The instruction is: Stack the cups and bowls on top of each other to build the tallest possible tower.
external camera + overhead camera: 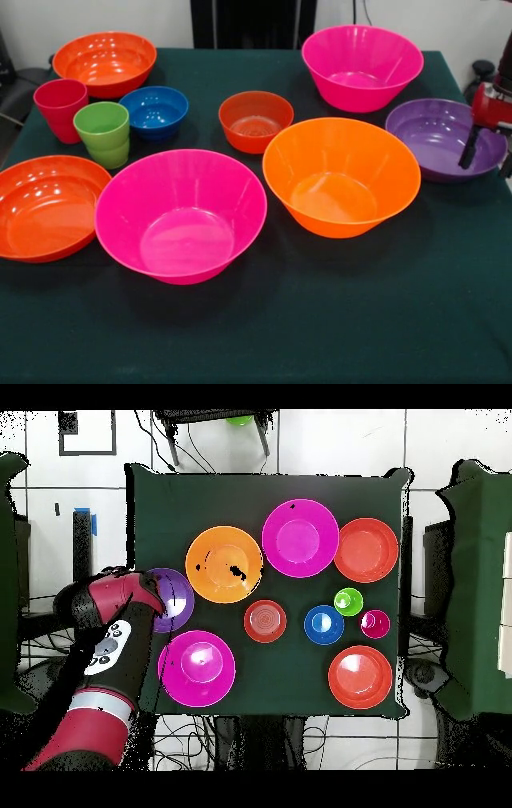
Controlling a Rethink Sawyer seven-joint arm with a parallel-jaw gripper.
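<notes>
All bowls and cups stand upright and apart on the green cloth; no tower shows. My gripper (488, 157) is open, one finger (470, 149) hanging over the purple bowl (436, 134) and the other at the picture's right edge. In the overhead view the gripper (160, 590) covers part of the purple bowl (182, 604). Two pink bowls (180, 214) (362, 66) and the large orange bowl (340, 176) fill the middle. The red cup (60, 108) and green cup (102, 132) stand at the left beside the blue bowl (154, 110).
A small red-orange bowl (255, 120) sits mid-table. Two wider red-orange bowls lie at the far left (104, 62) and near left (44, 206). The cloth's near strip (320, 336) is bare. The arm (110, 659) reaches in beside the pink bowl (197, 667).
</notes>
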